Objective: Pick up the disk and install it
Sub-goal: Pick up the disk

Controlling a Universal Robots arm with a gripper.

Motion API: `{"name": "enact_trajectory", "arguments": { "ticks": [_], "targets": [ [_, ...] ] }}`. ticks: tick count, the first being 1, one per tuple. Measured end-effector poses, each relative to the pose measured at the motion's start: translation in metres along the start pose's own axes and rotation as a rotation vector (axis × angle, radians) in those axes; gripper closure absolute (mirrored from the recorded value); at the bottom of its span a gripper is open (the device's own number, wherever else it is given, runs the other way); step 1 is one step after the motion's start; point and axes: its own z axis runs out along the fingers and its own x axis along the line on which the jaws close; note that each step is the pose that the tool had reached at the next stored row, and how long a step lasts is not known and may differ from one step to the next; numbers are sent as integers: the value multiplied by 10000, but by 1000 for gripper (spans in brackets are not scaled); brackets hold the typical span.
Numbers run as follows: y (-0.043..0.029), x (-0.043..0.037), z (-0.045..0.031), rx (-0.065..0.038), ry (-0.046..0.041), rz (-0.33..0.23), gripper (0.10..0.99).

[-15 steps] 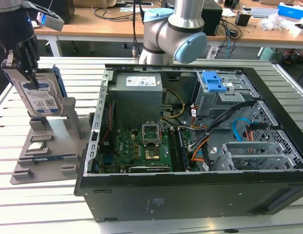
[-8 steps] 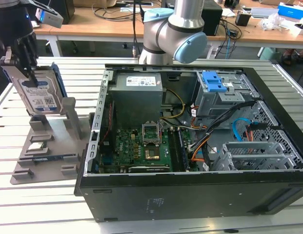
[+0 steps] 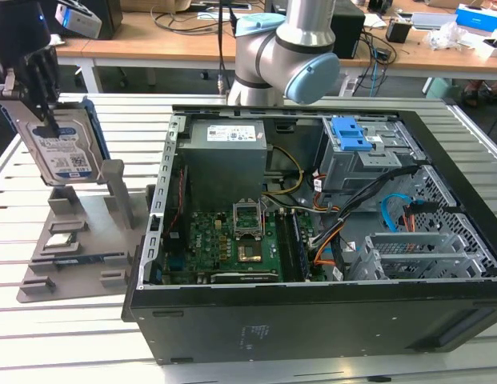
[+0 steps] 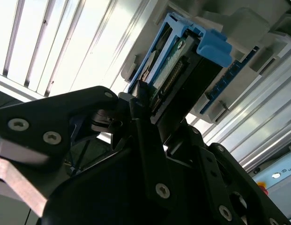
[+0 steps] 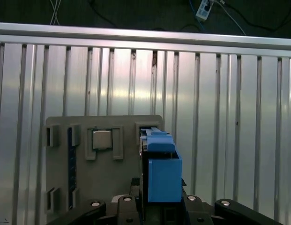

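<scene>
The disk, a silver drive with a white-and-blue label in a bright blue frame, hangs nearly upright and slightly tilted at the exterior view's far left. My gripper is shut on its upper edge from above. The disk's lower edge is level with the uprights of the grey holder; I cannot tell whether it still touches them. The second wrist view shows the disk edge-on between the black fingers. In the first wrist view, its blue frame rises from my gripper over the holder.
The open computer case lies on the slatted metal table, to the exterior view's right of the holder. A grey cage with a blue latch sits inside at the back. A square processor chip rests in the holder. The arm's base stands behind the case.
</scene>
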Motion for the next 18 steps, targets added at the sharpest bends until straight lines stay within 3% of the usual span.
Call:
{"name": "enact_trajectory", "arguments": {
  "ticks": [18],
  "targets": [
    [10,-4,-212,-1,0,0,725]
  ]
}}
